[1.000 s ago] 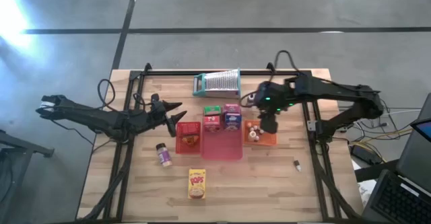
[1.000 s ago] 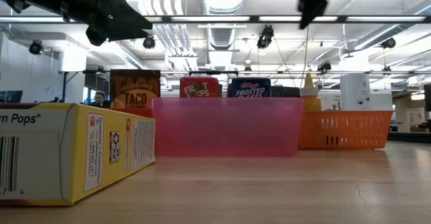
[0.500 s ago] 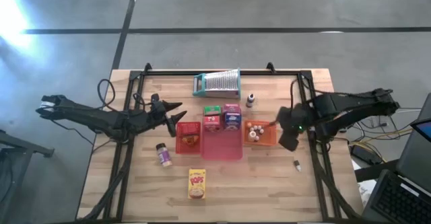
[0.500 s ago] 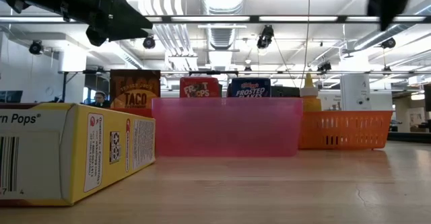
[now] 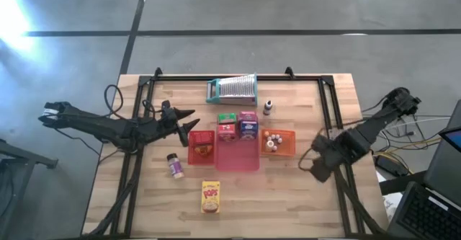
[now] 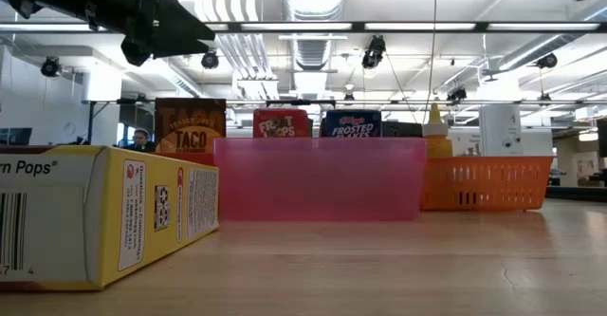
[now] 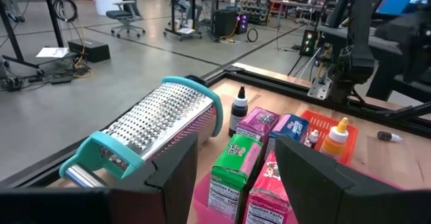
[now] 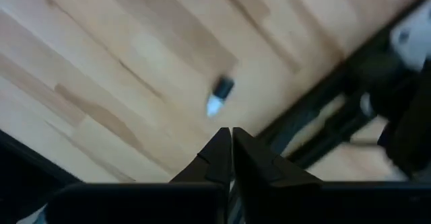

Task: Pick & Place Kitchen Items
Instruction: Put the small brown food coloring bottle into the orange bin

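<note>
right gripper [image 8: 230, 143]: pinched together, empty | tiny bottle [image 8: 219, 96] (dark, pale-tipped) on grainy wood table [image 8: 101, 62] | left gripper [image 7: 232, 167]: parted

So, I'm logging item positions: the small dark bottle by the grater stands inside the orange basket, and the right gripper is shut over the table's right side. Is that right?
Not quite. In the high view the small dark bottle stands on the bare table, outside the orange basket, beside the grater. The rest holds: the right gripper is shut over the table's right side.

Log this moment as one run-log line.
right gripper: shut, empty, above tiny bottle | left gripper: open, waiting by red tray | dark bottle: standing on table
</note>
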Controlling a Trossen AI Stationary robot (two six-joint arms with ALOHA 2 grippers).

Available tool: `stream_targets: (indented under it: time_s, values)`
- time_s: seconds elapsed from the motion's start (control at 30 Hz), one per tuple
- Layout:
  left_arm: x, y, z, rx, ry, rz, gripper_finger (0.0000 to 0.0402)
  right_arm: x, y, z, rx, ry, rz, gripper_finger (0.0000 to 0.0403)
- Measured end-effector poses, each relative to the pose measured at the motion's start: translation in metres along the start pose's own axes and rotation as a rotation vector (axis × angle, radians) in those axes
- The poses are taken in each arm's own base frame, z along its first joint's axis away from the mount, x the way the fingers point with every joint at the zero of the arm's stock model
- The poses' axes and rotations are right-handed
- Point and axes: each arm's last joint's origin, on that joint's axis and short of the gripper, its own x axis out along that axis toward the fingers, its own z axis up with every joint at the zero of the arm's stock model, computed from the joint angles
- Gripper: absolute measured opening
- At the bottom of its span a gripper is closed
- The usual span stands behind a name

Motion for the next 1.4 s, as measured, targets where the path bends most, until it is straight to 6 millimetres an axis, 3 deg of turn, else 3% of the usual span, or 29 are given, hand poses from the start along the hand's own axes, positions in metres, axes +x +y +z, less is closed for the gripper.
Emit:
stream_targets:
  time_s: [0.3,0.5,0.93,1.4]
  values:
    - [0.0,-0.001,0.0,-0.009,0.003,-0.02,0.0204,0.025,0.002,-0.03,0.137,0.013,-0.006,0.0041]
    - [0.0,-0.001,0.0,-0.013,0.001,-0.022,0.0204,0.053,-0.003,-0.029,0.243,0.002,-0.058,0.008]
    - [0.0,-0.001,0.0,-0.025,0.011,-0.046,0.0204,0.098,-0.004,-0.026,0.27,0.01,0.008,0.0173]
    - [0.0,-0.001,-0.001,-0.023,0.015,-0.045,0.0204,0.117,-0.001,-0.025,0.279,-0.012,0.008,0.0162]
